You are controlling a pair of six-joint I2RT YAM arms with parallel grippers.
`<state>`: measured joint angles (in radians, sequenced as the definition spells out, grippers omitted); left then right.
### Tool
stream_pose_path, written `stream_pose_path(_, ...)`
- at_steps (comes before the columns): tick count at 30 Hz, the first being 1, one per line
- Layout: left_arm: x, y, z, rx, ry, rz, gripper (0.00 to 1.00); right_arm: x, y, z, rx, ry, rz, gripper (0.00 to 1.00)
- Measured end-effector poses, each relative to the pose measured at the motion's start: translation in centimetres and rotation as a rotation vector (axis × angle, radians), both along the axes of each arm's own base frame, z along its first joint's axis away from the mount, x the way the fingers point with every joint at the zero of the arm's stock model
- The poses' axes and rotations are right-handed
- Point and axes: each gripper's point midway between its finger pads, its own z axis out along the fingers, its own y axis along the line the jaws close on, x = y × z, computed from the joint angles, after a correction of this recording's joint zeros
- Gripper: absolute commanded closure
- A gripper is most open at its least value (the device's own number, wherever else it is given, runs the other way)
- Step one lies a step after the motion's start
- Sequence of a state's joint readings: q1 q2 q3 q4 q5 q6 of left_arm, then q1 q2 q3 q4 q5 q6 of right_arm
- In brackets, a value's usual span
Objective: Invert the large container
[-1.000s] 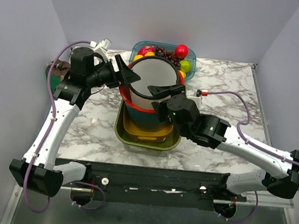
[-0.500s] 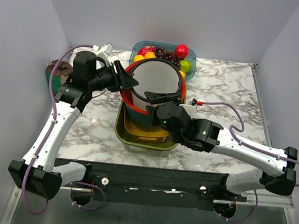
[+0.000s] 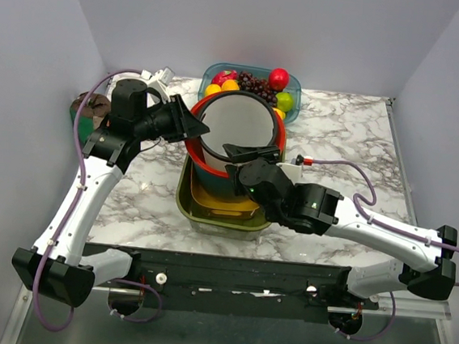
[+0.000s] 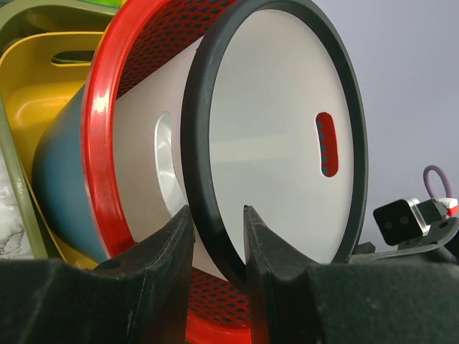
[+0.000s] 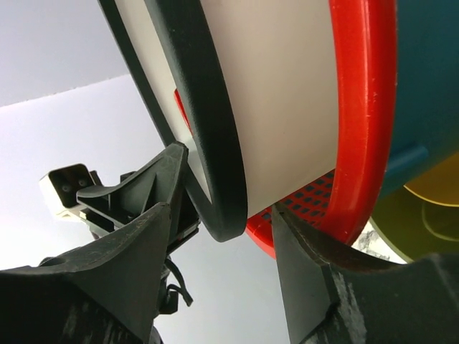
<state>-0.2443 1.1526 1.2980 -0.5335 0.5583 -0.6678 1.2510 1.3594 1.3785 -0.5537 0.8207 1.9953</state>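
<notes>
White plastic container with a black rim (image 3: 238, 128), the large item of the lot: it stood mouth up and leaning at the middle of the desk, closer to the far edge than the near one. A slot handle showed in its far wall in the left wrist view. It was nested inside a red mesh basket (image 3: 191, 144), which sat in a teal container (image 3: 216, 180). That sat in a yellow bin (image 3: 210, 204), and the yellow bin in an olive-green bin (image 3: 225, 222).

Left gripper (image 3: 197, 126): it reached in from the left edge and was clenched on the black rim, one finger (image 4: 168, 251) outside the wall and the other inside, both touching the rim.

Right gripper (image 3: 252, 151): it reached in from the near-right side and was closing on the rim on the side opposite the left gripper. Its inner finger (image 5: 154, 197) was still clear of the rim. Its outer one sat just under the white wall, inside the red basket.

Clear blue tub of fruit (image 3: 293, 105): it stood at the far edge, just behind the nested stack, holding a red fruit, a green fruit, dark grapes and orange pieces.

Marble-patterned desk top (image 3: 338, 142): white with grey veining.

Brown-and-green object (image 3: 85, 108): it lay at the left edge behind the left arm, too hidden to identify.
</notes>
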Motion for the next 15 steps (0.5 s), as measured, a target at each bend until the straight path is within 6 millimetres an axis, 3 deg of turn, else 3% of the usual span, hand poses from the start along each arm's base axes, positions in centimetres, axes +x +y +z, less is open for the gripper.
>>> stream_pose_path(2,-0.1,0.0,0.1,0.004,-0.008,-0.007,0.79,-0.1,0.0,-0.1,-0.012,0.009,0.005,0.41)
stream_pose_path(3,-0.2,0.0,0.1,0.006,-0.013,-0.012,0.79,-0.1,0.0,-0.2,-0.023,0.015,0.008,0.51)
stream_pose_path(5,-0.4,0.0,0.1,0.008,-0.017,-0.021,0.82,-0.4,0.2,-0.6,-0.068,0.037,0.025,0.56)
stream_pose_path(10,-1.0,0.2,0.0,0.012,-0.048,-0.029,0.83,-0.9,0.3,-1.2,-0.149,0.081,0.043,0.54)
stream_pose_path(15,-1.5,0.3,0.2,0.021,-0.072,-0.037,0.84,-1.1,0.3,-1.3,-0.151,0.087,0.049,0.46)
